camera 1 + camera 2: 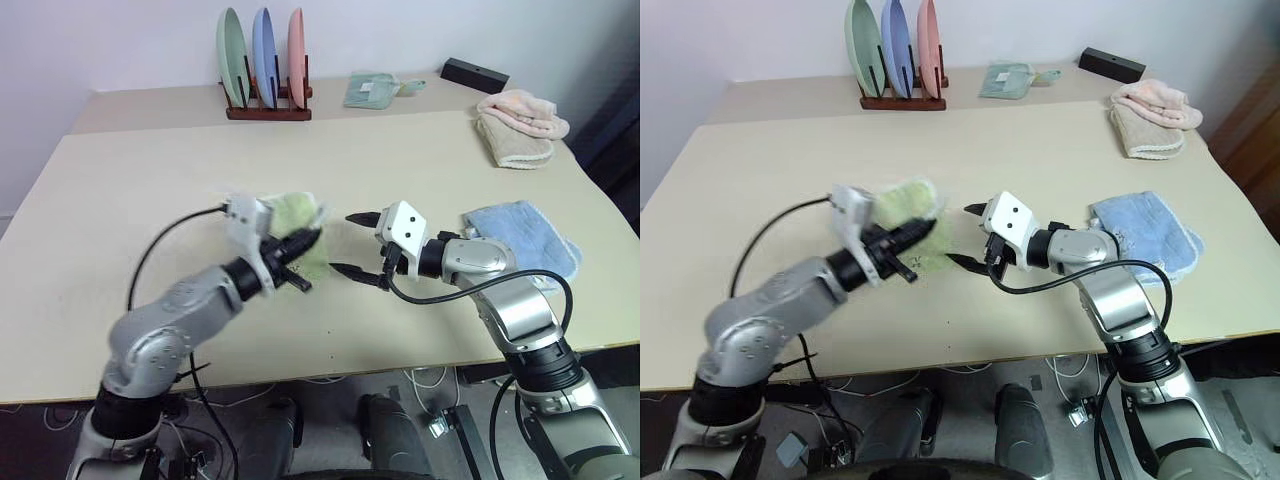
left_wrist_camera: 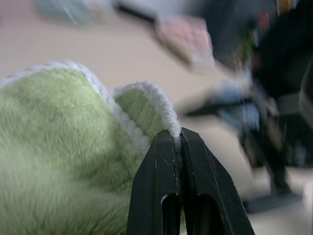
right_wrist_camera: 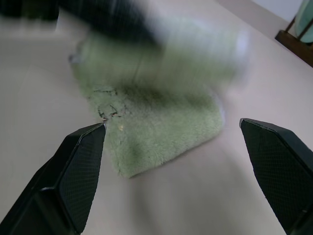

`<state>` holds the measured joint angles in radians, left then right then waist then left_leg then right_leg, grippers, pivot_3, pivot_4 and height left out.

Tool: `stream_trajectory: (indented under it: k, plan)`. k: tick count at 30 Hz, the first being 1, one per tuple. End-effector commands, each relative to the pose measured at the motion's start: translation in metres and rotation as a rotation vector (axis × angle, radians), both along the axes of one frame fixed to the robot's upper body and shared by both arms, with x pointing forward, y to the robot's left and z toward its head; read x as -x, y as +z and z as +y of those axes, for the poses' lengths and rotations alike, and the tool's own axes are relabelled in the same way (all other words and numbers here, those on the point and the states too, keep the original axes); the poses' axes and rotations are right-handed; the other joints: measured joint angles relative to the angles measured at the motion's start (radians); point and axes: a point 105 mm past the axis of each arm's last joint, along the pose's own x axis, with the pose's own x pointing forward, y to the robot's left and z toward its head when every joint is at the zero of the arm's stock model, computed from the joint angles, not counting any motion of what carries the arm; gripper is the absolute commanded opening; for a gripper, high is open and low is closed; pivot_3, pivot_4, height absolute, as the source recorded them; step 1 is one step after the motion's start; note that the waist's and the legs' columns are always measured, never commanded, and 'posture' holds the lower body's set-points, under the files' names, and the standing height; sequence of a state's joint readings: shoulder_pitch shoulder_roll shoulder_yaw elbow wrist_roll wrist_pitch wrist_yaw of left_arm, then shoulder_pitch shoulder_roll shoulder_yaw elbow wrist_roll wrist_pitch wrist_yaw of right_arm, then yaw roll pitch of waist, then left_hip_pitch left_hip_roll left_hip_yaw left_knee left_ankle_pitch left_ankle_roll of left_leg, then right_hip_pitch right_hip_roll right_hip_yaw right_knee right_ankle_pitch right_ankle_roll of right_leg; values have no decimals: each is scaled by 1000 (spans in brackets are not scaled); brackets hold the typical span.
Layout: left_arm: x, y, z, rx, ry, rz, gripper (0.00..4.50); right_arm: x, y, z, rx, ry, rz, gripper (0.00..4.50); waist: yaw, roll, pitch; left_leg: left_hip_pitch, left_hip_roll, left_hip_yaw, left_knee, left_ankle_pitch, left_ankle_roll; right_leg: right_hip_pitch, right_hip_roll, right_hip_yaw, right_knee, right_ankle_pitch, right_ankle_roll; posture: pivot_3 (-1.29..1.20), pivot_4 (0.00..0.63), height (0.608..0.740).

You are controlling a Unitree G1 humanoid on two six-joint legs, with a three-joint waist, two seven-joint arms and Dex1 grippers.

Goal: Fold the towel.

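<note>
The light green towel [image 1: 293, 213] lies bunched near the middle of the table [image 1: 150, 170], one part lifted and the rest flat on the tabletop. My left gripper [image 1: 308, 240] is shut on the towel's white corded edge [image 2: 164, 110], with the fingers [image 2: 161, 161] pressed together around it. Just to its right, my right gripper [image 1: 345, 243] stands open, its fingers [image 3: 80, 161] spread wide and pointing at the towel [image 3: 161, 127] with nothing between them. The left arm hides part of the cloth.
A light blue towel [image 1: 525, 235] lies by my right forearm. Pink and beige towels [image 1: 520, 125] sit at the far right. At the back stand a rack of three plates [image 1: 265, 60], a small green cloth [image 1: 372, 90] and a black box [image 1: 474, 74].
</note>
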<state>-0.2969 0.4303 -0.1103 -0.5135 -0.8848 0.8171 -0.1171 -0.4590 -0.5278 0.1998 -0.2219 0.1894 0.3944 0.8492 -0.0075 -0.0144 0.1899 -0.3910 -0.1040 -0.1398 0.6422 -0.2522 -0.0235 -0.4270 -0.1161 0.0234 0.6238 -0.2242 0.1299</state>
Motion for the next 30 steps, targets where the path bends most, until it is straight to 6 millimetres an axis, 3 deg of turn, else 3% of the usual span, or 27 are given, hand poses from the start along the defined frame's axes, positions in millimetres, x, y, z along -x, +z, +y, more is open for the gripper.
stream_trajectory:
  k: [1, 6, 9, 14, 19, 20, 23, 27, 29, 30]
  plan:
    - [-8, 0, -2, -13, 19, -13, 35, 3, 8, -1, -11, -2, -44, 4500, 0, 0, 0, 0, 0, 0, 0, 0, 0, 0, 0, 0, 0, 0, 0, 0, 150, 740]
    - [-8, -6, -3, -14, 7, 11, 35, 3, 6, -4, -2, -14, -45, 4500, 0, 0, 0, 0, 0, 0, 0, 0, 0, 0, 0, 0, -1, 0, 0, 0, 150, 740]
    - [-4, -4, 0, -11, -4, 5, 903, 2, 5, -5, 7, -22, -46, 4500, -1, 0, 0, 0, 0, 0, 0, 0, 0, 0, 0, 0, -1, 0, 0, 0, 150, 740]
    - [7, 17, 15, 72, -23, -36, 3303, -4, 5, -10, 22, -45, -57, 4500, -2, 0, 0, 0, 0, -1, 0, 0, 0, 0, 0, 0, -1, 0, 0, 0, 150, 740]
    - [23, 46, 56, 115, 2, -111, 3303, -10, 14, -12, 4, -60, -80, 4500, -5, 0, 0, 0, 1, -1, -1, 0, 0, -1, 0, 0, -1, 0, 0, 0, 150, 740]
    - [21, 52, 66, 118, 40, -134, 3347, -12, 18, -12, -15, -63, -80, 4245, -4, 0, 1, 0, 1, -1, -1, 0, 0, -1, 0, 0, -1, 0, 0, 0, 150, 740]
    - [6, 58, 96, 60, 206, -179, 2525, -13, 30, -3, -85, -47, -68, 3154, -1, 0, 0, 0, 0, -1, -1, 0, 0, 0, 0, 0, -1, 0, 0, 0, 150, 740]
    - [-16, 41, 110, -83, 355, -179, 565, -13, 40, 26, -188, -1, -28, 1061, -1, 0, 0, 0, 0, -1, -1, 0, 0, 0, 0, 0, -1, 0, -1, 0, 150, 740]
    - [-23, 25, 101, -145, 351, -166, 546, -15, 34, 42, -202, 8, 10, 30, -2, 0, 0, 0, 0, -1, -1, 0, 0, 0, 0, 0, -2, 0, 0, 0, 150, 740]
    - [-25, 20, 96, -172, 338, -169, 546, -16, 31, 47, -205, 10, 27, 30, -2, 0, 0, 0, 0, -1, -1, 0, 0, 0, 0, 0, -2, 0, 0, 0, 150, 740]
